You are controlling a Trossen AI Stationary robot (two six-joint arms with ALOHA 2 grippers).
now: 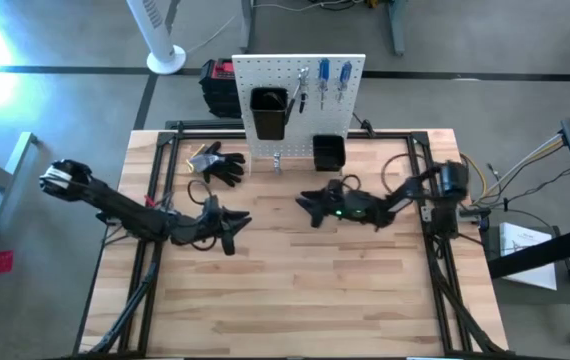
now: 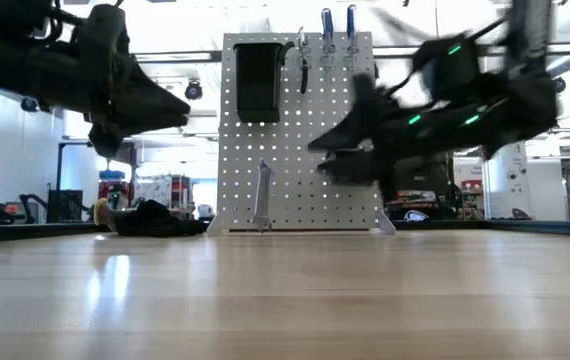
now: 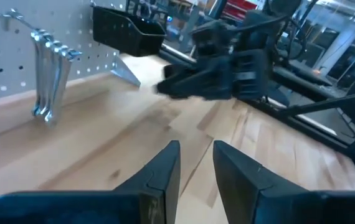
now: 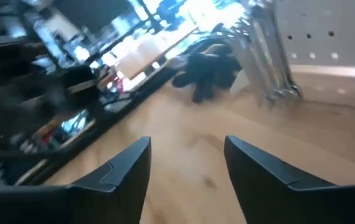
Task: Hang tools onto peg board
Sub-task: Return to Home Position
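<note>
**Peg board loaded; both hands empty above the worktop**

High view, with low and wrist views for detail. The white peg board stands upright at the upper centre of the frame, on the far part of the wooden worktop. Two blue-handled screwdrivers hang at its upper right, with dark-handled pliers just left of them. A bunch of slim silver wrenches hangs low on the panel, left of centre. Two black bins are fixed to the board. Black work gloves lie on the worktop at the board's lower left. No tool shows loose on the wood, so the hanging appears complete.

The left hand hovers over bare wood, left of centre, its fingers a narrow gap apart and holding nothing. The right hand hovers at centre, near the board's foot, its fingers half open and also empty.

Handling, as judged: the wrenches are stiff, light, smooth steel that is likely to slip and to swing on the peg. They are best pinched mid-shank, leaving the hanging end free. The screwdrivers offer a thicker handle to grip.

No brand, label or writing is legible. Green lights on the right arm are its only markings.
</note>
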